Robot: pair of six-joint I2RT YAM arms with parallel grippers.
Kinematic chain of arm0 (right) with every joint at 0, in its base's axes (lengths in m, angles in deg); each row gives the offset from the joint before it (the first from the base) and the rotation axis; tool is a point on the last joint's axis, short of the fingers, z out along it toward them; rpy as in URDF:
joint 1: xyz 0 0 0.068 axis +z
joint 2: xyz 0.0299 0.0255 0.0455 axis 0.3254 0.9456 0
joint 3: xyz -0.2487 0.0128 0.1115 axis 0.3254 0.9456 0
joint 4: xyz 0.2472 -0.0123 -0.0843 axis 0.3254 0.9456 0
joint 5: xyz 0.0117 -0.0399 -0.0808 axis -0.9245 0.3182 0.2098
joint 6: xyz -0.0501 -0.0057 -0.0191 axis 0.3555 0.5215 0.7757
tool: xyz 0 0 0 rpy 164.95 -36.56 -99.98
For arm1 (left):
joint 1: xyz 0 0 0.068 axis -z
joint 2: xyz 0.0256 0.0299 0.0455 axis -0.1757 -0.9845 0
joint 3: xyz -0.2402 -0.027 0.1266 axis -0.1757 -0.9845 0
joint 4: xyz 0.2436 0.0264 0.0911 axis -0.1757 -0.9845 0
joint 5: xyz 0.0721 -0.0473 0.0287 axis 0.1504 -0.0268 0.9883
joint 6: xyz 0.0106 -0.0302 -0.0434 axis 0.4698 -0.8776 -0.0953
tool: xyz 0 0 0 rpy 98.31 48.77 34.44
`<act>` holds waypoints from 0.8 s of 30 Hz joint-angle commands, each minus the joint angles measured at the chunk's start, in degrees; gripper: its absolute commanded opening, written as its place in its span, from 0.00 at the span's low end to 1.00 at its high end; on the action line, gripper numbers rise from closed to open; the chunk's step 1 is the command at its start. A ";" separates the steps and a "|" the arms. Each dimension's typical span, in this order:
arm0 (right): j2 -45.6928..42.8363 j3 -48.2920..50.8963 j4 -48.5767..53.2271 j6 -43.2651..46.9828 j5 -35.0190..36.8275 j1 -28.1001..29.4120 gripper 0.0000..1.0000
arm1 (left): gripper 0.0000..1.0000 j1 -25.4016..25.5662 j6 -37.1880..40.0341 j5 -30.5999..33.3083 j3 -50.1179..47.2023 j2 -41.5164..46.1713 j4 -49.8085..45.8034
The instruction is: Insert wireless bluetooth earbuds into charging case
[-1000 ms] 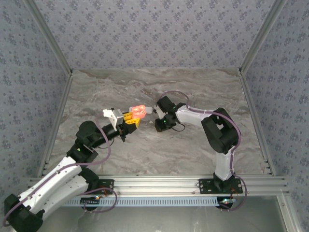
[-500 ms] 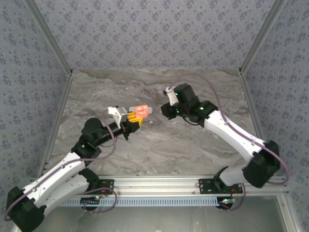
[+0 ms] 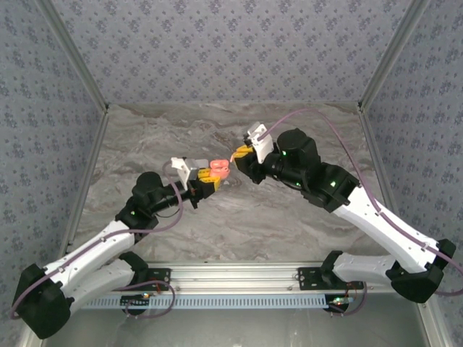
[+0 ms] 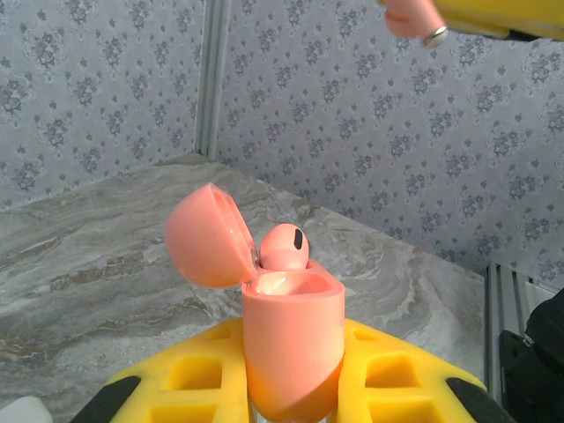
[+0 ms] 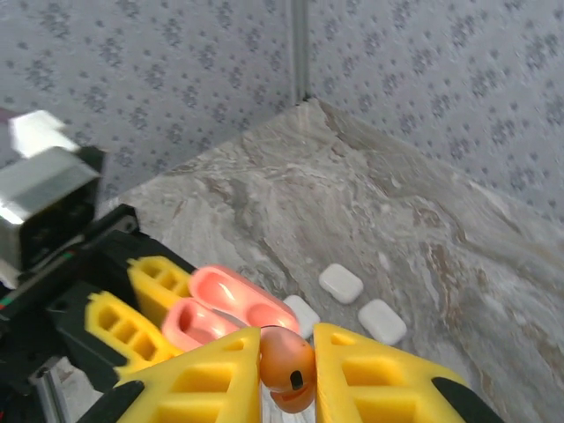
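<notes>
Insertion pending: left tool (image 3: 205, 176) grips open case (image 4: 293, 339), right tool (image 3: 243, 154) pinches coral earbud (image 5: 287, 366); next, align over vacant socket (image 4: 284, 284).

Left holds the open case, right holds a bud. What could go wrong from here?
1. The earbud pinched in the right tool may miss the free slot and strike the seated earbud.
2. The left tool grips the case only low down, so a push may tilt it.
3. The raised lid may catch the right tool.

Both arms stretch forward, angled toward each other. Left pincer (image 3: 210, 176) clamped tight, right pincer (image 3: 243, 154) likewise, tips near.
</notes>
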 commanded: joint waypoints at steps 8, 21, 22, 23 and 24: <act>5.55 -2.85 -1.05 3.72 -0.23 2.68 0.21 | 0.00 0.70 -0.64 -1.64 2.74 0.69 3.35; 8.37 -2.94 0.61 3.59 -3.14 3.16 0.21 | 0.00 0.76 -0.82 -1.50 2.67 0.69 3.62; 8.59 -2.94 0.79 3.59 -3.15 3.27 0.21 | 0.00 0.84 -0.82 -1.48 2.69 0.66 3.62; 8.73 -2.94 0.92 3.59 -3.07 3.29 0.21 | 0.00 0.85 -0.86 -1.49 2.66 0.70 3.54; 8.90 -2.94 1.14 3.59 -2.97 3.27 0.21 | 0.00 0.81 -0.86 -1.49 2.74 0.67 3.55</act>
